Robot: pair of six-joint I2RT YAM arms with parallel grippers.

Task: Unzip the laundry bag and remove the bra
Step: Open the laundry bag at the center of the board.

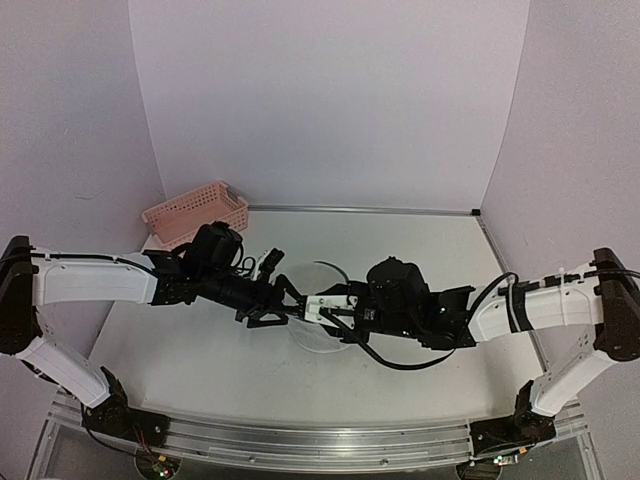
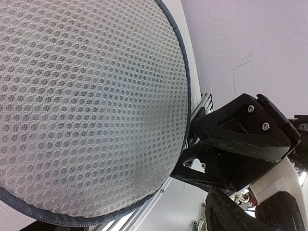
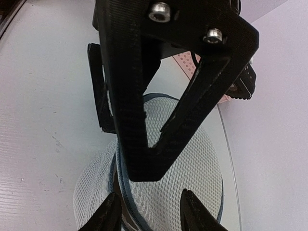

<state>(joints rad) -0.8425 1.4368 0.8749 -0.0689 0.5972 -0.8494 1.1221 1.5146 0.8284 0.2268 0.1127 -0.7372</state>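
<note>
Left claw (image 1: 270, 302) spread wide, held close before lid of laundry bag (image 2: 86, 106). Right claw (image 3: 150, 214) half spread, fingertips placed astride zip rim (image 2: 57, 220); grip cannot be told. Counted: two arms, two claws, one bag, one pink basket (image 1: 195, 212). Bag found mid-frame on table (image 1: 430, 260); bare tabletop seen right and behind. Basket tucked upper left, well apart. Arms stretched low, meeting head-on.

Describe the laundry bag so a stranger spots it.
Start at the middle of the white table. The laundry bag lies there: a round white mesh drum with a dark grey zip rim, unlike the pink lattice basket in the far left corner.
</note>
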